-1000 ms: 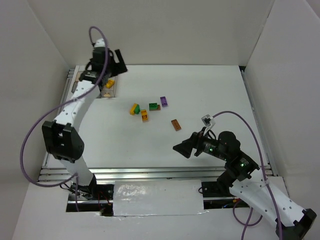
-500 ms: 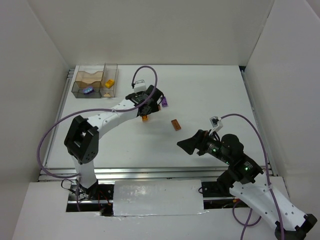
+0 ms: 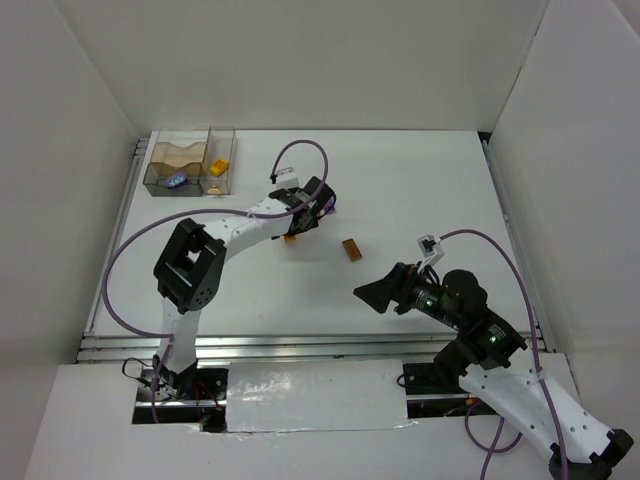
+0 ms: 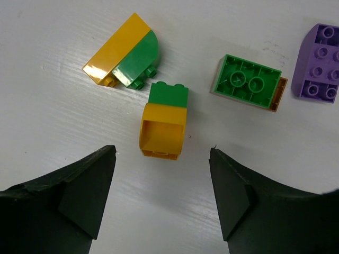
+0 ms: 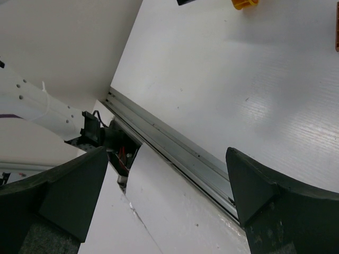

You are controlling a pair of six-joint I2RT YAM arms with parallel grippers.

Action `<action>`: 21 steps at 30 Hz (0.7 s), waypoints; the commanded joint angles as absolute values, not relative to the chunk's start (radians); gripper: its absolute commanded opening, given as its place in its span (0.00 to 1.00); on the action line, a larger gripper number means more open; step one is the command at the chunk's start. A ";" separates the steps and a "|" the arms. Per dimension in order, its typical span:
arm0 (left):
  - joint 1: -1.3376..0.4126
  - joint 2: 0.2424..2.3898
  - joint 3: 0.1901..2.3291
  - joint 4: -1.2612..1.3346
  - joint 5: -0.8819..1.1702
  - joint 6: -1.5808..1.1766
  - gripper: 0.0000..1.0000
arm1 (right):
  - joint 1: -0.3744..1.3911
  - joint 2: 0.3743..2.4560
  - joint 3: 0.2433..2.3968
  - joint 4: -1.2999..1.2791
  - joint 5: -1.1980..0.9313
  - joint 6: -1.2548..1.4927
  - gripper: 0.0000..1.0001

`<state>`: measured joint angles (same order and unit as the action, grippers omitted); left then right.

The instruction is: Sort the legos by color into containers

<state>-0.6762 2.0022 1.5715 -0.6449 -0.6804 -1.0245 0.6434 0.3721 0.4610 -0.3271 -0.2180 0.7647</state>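
Note:
My left gripper (image 3: 308,212) hangs open and empty over the lego cluster on the white table. In the left wrist view its fingertips (image 4: 105,159) flank a yellow-and-green brick (image 4: 163,127). A yellow brick with a rounded green piece (image 4: 123,54) lies up-left of it. A green brick on a brown one (image 4: 246,82) and a purple brick (image 4: 319,63) lie to the right. A brown brick (image 3: 350,248) lies apart. The joined containers (image 3: 190,150) stand far left, holding a purple-blue piece (image 3: 176,181) and a yellow piece (image 3: 218,165). My right gripper (image 3: 374,293) is open and empty.
White walls enclose the table on three sides. A metal rail (image 3: 300,345) runs along the near edge and also shows in the right wrist view (image 5: 175,145). The left arm's purple cable (image 3: 305,150) loops above the cluster.
My left arm has swung from the containers over to the lego cluster and edged slightly right. The containers are uncovered. The right gripper has shifted slightly.

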 commanded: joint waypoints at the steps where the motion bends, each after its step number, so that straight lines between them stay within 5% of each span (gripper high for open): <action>1: -0.650 2.011 1.577 -0.579 -0.687 -1.009 0.82 | 0.643 0.376 0.448 -0.313 -0.238 0.749 1.00; 13: -0.632 2.031 1.506 -0.479 -0.615 -0.982 0.72 | 0.644 0.402 0.437 -0.284 -0.247 0.755 1.00; 17: -0.630 2.026 1.486 -0.465 -0.606 -0.980 0.51 | 0.646 0.394 0.430 -0.285 -0.241 0.758 1.00; 21: -0.626 2.022 1.471 -0.459 -0.595 -0.986 0.45 | 0.646 0.393 0.430 -0.288 -0.241 0.758 1.00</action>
